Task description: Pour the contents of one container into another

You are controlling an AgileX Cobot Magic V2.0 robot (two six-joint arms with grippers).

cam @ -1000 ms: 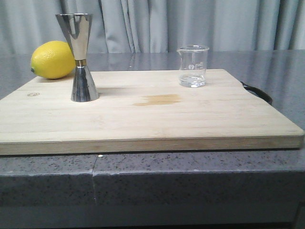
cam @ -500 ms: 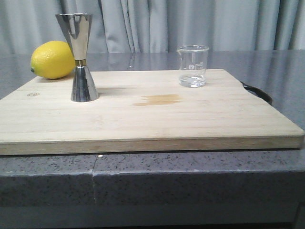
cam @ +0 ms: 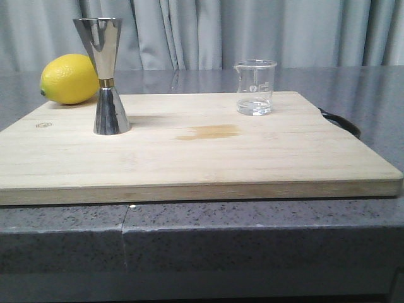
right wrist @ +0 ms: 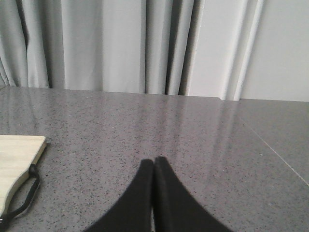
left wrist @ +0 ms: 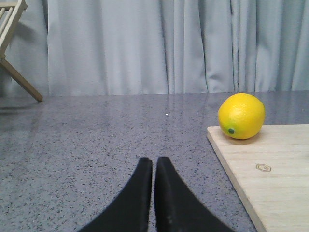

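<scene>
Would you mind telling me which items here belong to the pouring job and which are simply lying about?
Part of the job:
- glass beaker, upright on the board, a little clear liquid inside
- steel jigger, upright on the board

Just lying about:
- lemon, behind the jigger
- wooden board
- black strap at the board's end

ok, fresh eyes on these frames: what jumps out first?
The shiny steel jigger stands upright at the back left of the wooden cutting board, with the bright yellow lemon just behind it at the board's corner. The small glass beaker, a little clear liquid in it, stands at the back right. Both end effectors, left and right, are shut, low over the grey counter off the board.
</scene>
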